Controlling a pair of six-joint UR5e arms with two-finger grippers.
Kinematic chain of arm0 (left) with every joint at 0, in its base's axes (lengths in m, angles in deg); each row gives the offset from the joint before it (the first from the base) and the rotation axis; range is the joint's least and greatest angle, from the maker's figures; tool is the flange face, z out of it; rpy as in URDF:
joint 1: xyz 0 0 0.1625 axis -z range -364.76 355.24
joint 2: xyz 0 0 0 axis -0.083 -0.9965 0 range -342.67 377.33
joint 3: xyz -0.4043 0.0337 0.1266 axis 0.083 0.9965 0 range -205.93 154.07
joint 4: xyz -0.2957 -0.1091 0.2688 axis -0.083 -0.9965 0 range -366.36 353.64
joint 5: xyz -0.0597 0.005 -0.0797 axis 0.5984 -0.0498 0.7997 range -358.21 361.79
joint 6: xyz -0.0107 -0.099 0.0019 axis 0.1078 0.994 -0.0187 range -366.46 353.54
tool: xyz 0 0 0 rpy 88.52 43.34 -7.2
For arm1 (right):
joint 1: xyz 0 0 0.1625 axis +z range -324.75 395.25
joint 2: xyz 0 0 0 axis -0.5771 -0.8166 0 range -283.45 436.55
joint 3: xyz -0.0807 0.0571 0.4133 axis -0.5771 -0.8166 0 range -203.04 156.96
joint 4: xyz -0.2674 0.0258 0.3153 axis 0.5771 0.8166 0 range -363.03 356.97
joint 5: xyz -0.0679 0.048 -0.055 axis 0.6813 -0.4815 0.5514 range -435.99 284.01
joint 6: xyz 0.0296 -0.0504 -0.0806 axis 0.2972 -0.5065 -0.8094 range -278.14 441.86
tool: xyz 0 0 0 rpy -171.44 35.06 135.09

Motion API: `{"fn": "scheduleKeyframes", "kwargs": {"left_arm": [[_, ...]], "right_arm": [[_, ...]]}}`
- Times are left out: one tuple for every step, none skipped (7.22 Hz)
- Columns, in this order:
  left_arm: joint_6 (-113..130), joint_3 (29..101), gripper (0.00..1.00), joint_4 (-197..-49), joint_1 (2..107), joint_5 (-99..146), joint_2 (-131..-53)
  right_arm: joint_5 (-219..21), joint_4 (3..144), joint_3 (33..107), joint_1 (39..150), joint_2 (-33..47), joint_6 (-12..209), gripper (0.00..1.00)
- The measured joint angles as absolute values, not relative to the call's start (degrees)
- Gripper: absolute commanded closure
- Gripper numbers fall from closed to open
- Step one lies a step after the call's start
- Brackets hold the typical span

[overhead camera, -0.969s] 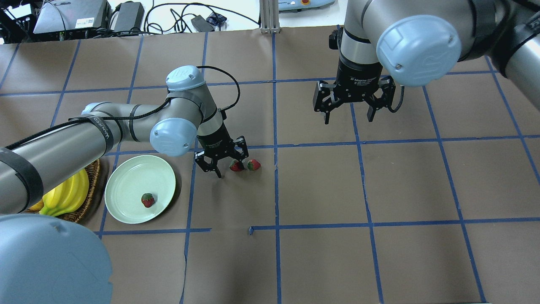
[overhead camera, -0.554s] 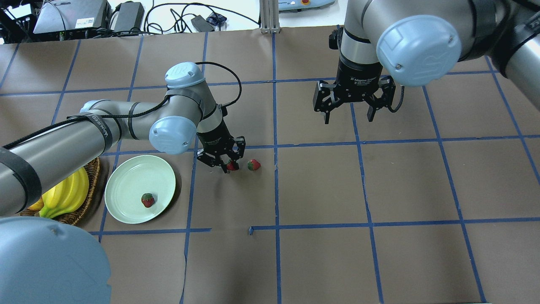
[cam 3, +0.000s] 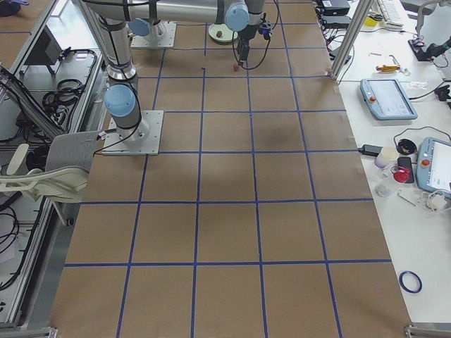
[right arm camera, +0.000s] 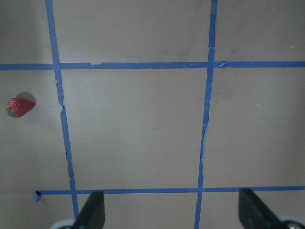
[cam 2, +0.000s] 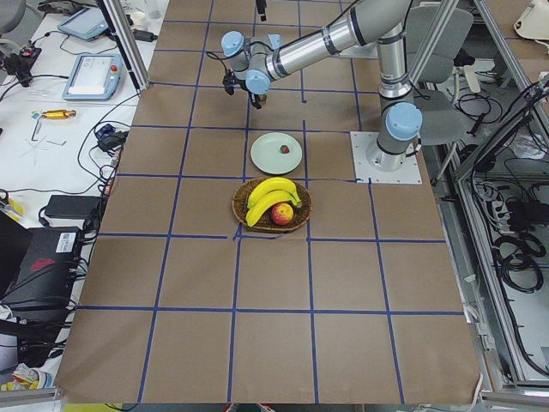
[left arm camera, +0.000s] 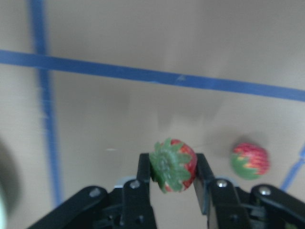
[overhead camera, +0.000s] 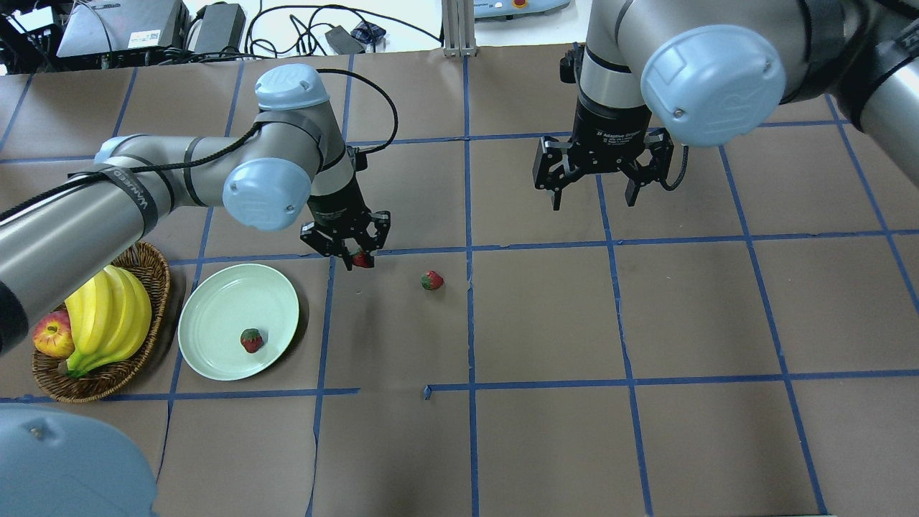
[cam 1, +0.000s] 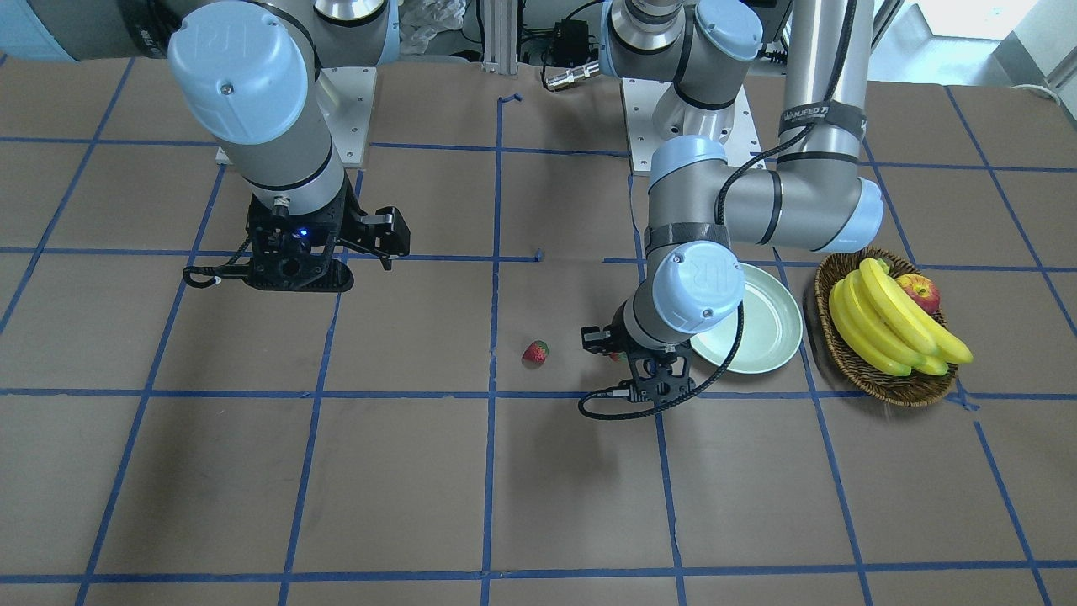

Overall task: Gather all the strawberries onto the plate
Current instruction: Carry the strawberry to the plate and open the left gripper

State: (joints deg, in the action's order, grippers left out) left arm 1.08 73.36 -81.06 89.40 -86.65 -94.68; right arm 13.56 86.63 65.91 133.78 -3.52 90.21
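Round, shallow, pale mint-green plate with raised rim, flat on the table. Three small red strawberries with green leafy caps. First strawberry resting inside the plate, near the middle. Second strawberry pinched between the fingers of the left gripper, clear of the table, cap toward the wrist camera, near the plate, not over it. Third strawberry lying on the table, well apart from the plate.
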Motion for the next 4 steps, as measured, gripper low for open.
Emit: {"fn": "scheduleKeyframes", "kwargs": {"left_arm": [[-4.92, 73.30, 1.00, -84.25, 86.63, -90.28, -93.36], [-10.51, 73.64, 1.00, -86.09, 83.70, -93.28, -92.38], [-16.83, 74.22, 1.00, -87.23, 80.56, -96.47, -91.84], [-22.49, 75.07, 0.55, -87.65, 77.32, -99.06, -91.72]], "right_arm": [[13.57, 86.67, 65.90, 133.78, -3.52, 90.21, 0.00], [13.56, 86.71, 65.90, 133.78, -3.52, 90.21, 0.00], [13.55, 86.84, 65.90, 133.78, -3.52, 90.21, 0.00], [13.57, 87.01, 65.90, 133.78, -3.52, 90.21, 0.00]]}}
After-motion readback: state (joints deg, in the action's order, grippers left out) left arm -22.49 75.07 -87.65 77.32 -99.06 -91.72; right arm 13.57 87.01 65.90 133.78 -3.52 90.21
